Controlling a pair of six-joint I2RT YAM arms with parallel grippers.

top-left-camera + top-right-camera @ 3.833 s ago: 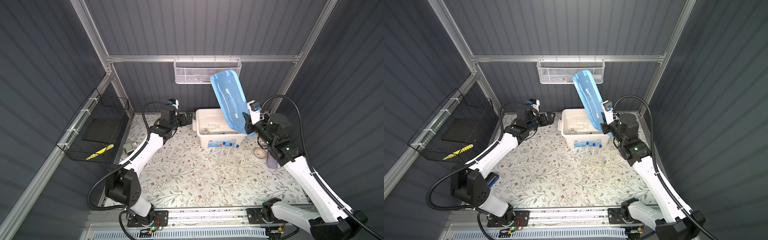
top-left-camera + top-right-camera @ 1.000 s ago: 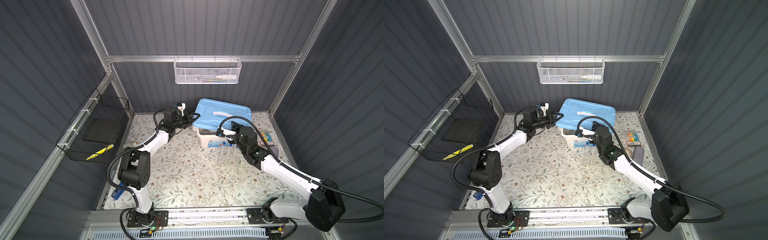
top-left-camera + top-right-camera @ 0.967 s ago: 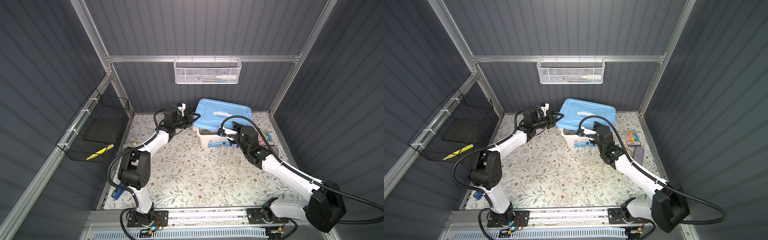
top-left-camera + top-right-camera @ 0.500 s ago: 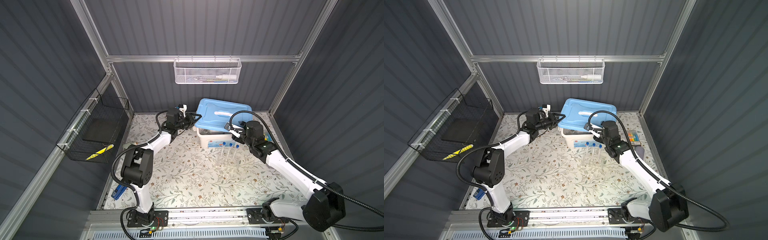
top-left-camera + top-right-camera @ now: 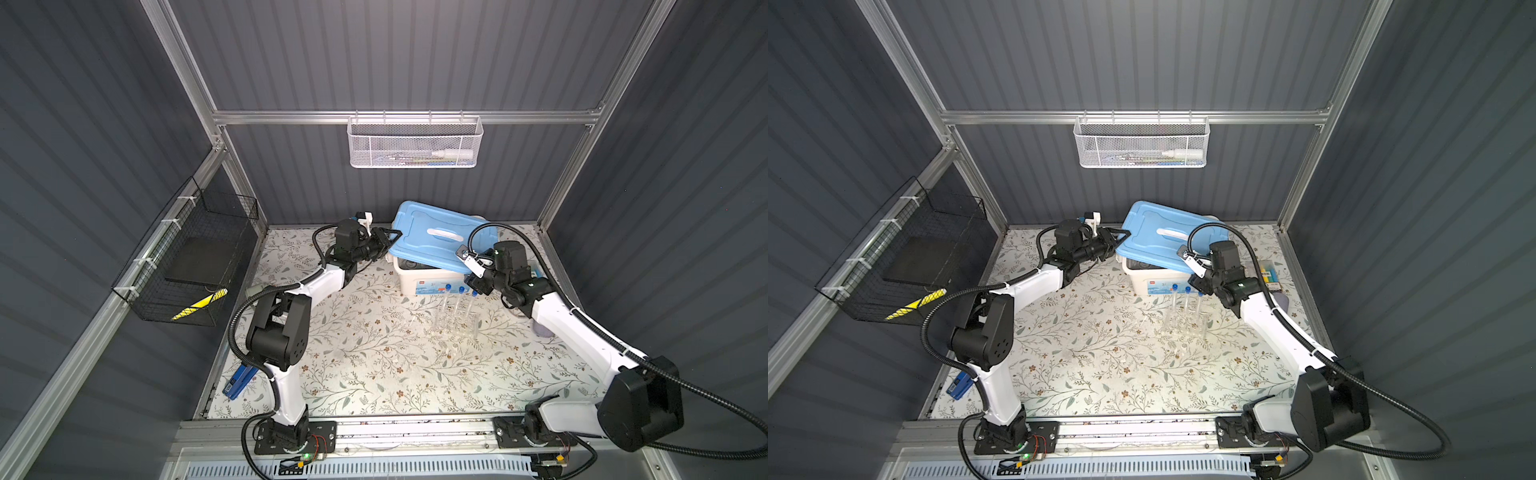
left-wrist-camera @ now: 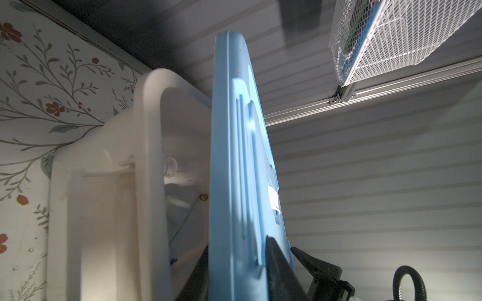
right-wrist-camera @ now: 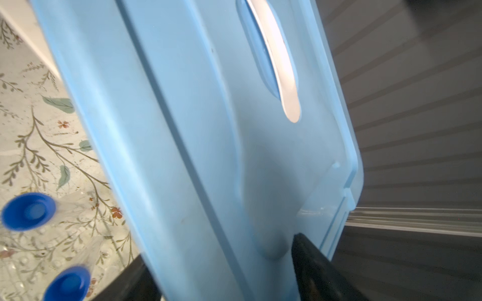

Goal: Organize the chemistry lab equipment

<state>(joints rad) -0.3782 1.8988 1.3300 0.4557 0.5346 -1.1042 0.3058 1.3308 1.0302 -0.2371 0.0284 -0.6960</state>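
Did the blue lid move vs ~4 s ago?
Yes. The lid stood nearly upright with its top edge up at the wire basket; now it lies tilted over the white box, well below the basket.

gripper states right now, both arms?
Left gripper: shut on the blue lid, at its edge.
Right gripper: jaws straddle the blue lid's corner; gripping or released cannot be told.

Floral table (image 5: 374, 374) with bin (image 5: 419, 279), rack (image 5: 455, 326), stapler (image 5: 239, 380)
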